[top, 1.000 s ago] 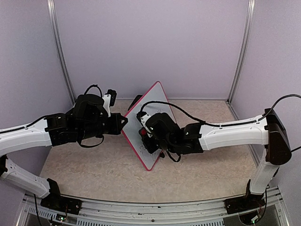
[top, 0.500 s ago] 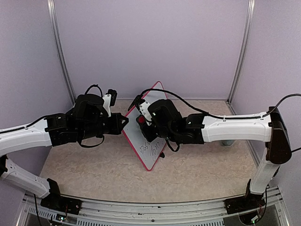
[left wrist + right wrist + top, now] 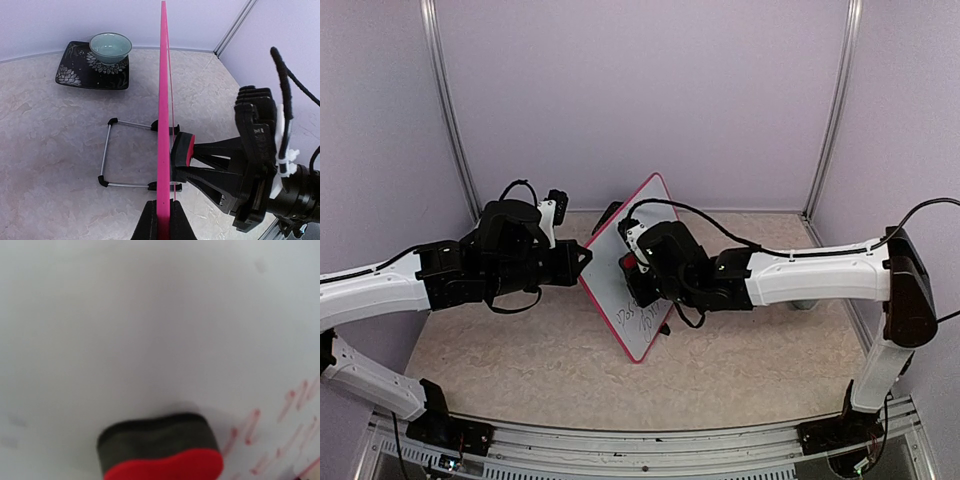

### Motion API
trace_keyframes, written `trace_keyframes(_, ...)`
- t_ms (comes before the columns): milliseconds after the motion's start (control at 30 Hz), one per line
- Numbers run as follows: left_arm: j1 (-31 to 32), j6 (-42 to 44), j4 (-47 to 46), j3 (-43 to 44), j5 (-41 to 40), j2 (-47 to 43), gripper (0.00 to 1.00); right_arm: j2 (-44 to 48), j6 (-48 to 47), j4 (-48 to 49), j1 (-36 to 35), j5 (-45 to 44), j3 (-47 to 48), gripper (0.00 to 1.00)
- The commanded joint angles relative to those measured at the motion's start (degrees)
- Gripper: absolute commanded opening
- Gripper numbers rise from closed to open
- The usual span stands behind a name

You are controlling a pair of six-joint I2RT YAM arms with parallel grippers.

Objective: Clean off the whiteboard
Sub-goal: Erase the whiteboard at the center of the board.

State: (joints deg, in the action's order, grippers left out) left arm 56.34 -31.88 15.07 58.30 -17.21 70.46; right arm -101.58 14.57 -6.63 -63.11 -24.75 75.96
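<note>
Whiteboard [image 3: 638,335], a flat white rectangular board in a thin pink-red frame, stands on edge between the two arms. The black two-finger left gripper [image 3: 160,220] is clamped on the board's frame edge, steadying it. The right gripper [image 3: 200,157], on the board's written face, pinches a small red-and-black eraser block [image 3: 160,450] and presses it flat against the surface. Around the eraser most of the face looks wiped clean. Faint red handwriting [image 3: 280,430] remains beside it, toward the board's lower corner, so I judge the erasing partly done. That scrawl is too blurred to read, and no brand or label shows.
</note>
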Motion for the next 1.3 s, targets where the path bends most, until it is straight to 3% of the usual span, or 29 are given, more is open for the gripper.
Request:
trace_keyframes(0, 1.5, 1.4, -1.2, 0.0, 5.2, 0.3, 0.0, -4.1, 1.9, -2.0, 2.1, 1.0, -2.0, 0.25)
trace_keyframes(433, 1.5, 1.2, -1.1, 0.0, 5.3, 0.3, 0.0, -0.6, -6.9, 1.5, 1.3, 3.9, 6.8, 0.25)
trace_keyframes(633, 1.5, 1.2, -1.0, 0.1, 5.3, 0.3, 0.0, 2.0, -6.4, 2.2, 1.2, 5.7, 6.2, 0.25)
trace_keyframes(1267, 1.5, 1.3, -1.1, 0.1, 5.6, 0.3, 0.0, -6.1, -1.3, -4.6, 5.3, 0.9, 3.1, 0.25)
